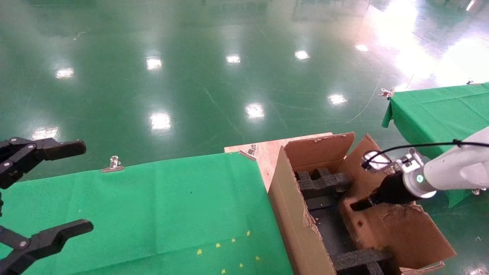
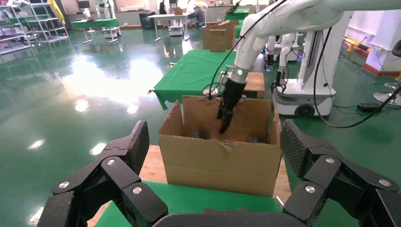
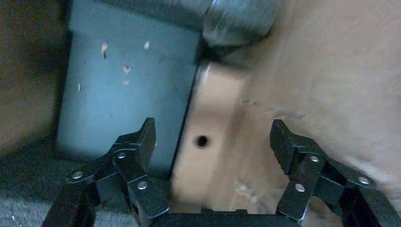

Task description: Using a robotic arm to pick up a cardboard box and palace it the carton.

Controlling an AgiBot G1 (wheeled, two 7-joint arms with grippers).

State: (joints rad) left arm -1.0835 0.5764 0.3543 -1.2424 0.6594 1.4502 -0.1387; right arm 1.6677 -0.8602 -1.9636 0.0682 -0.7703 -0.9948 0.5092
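The small brown cardboard box [image 1: 363, 229] with a round hole lies inside the large carton [image 1: 294, 214], against its right side beside the black foam inserts [image 1: 323, 183]. My right gripper [image 1: 357, 205], on the white arm, reaches down into the carton just above the box. In the right wrist view this gripper [image 3: 213, 137] is open, with one finger on each side of the box [image 3: 208, 156] and not touching it. The left wrist view shows the carton [image 2: 222, 161] with the right gripper [image 2: 223, 125] dipping into it. My left gripper [image 1: 85, 186] is open and empty at the far left.
A green-clothed table [image 1: 153, 214] with yellow star marks [image 1: 229, 248] lies left of the carton. A wooden board [image 1: 267, 152] and metal clips [image 1: 113, 163] sit at its far edge. A second green table [image 1: 439, 110] stands at the right. The carton's torn flaps stand up around the opening.
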